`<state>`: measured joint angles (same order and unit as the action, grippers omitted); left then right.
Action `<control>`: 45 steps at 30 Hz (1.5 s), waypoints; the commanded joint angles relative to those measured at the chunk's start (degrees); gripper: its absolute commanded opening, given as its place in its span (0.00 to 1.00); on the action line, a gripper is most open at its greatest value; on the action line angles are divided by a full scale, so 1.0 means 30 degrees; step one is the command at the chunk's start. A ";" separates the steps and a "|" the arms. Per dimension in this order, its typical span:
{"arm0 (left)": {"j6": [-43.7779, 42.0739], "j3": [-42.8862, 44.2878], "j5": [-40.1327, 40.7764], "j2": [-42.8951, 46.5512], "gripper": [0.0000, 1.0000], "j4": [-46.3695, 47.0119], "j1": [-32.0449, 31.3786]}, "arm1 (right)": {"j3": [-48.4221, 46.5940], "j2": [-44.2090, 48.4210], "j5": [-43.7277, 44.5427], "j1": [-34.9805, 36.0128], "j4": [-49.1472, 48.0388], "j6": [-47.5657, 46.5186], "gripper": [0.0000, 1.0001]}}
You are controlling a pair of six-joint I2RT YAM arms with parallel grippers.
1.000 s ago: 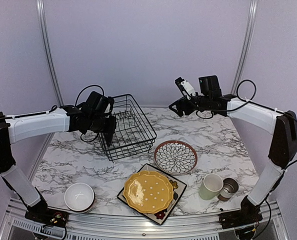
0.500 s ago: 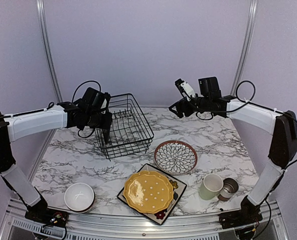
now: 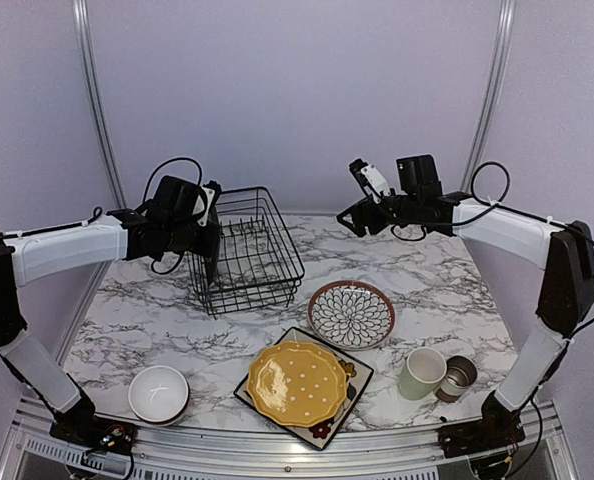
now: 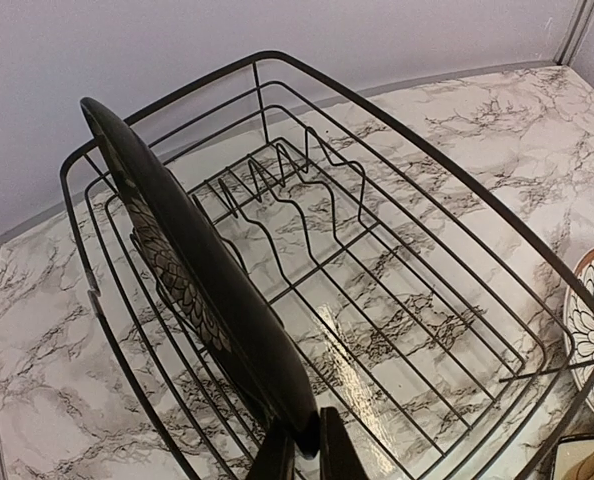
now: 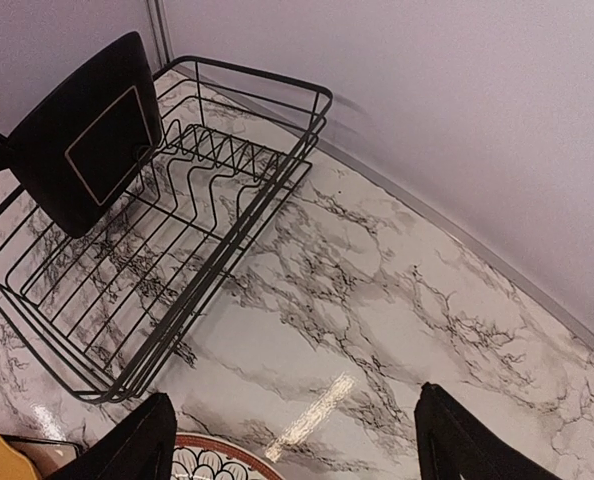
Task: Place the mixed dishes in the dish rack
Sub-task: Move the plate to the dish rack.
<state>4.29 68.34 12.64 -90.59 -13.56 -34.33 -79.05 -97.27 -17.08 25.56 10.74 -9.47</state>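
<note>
We find the dish rack (image 3: 277, 250) at the back left of the table (image 3: 447, 290), its prong slots bare. The only dish in it is a black square plate (image 4: 207, 290), standing on edge at the left end. Whether the plate rests on the wires we cannot tell. The left gripper (image 4: 305, 450) is clamped on the plate's upper rim. We judge the plate stiff, glazed, slippery and breakable, so a rim pinch suits it. The right gripper (image 5: 295, 420) hangs with jaws spread, holding nothing. The yellow plate (image 3: 297, 383), bowl (image 3: 158, 392), mug (image 3: 421, 372) and cup (image 3: 458, 375) sit on the table.
</note>
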 commanded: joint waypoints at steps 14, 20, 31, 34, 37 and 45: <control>-0.0941 -0.1845 -0.1573 0.2075 0.37 0.0195 0.1071 | 0.0150 -0.0325 -0.0719 -0.0171 -0.0365 0.0196 0.80; 0.0028 -0.1102 -0.1589 0.0776 0.55 0.0121 0.1071 | 0.0284 -0.0167 -0.0788 -0.0173 -0.0411 0.0149 0.80; 0.1973 -0.0043 -0.0794 -0.0543 0.38 -0.1628 0.1071 | 0.0509 -0.0006 -0.0634 -0.0200 -0.0473 -0.0006 0.80; 0.2398 0.0312 -0.0842 -0.0126 0.28 -0.2261 0.1071 | 0.0476 -0.0080 -0.0655 -0.0192 -0.0491 0.0016 0.80; 0.2567 0.0842 -0.0925 0.0253 0.19 -0.2515 0.1071 | 0.0465 -0.0192 -0.0720 -0.0184 -0.0496 0.0052 0.80; 0.2002 0.2810 0.0003 -0.0358 0.00 -0.3066 0.1071 | 0.0705 -0.0202 -0.0786 -0.0184 -0.0594 0.0038 0.80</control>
<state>13.23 72.20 9.17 -92.20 -24.45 -30.70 -77.62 -97.43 -19.00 25.56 9.87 -9.45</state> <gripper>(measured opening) 0.086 0.803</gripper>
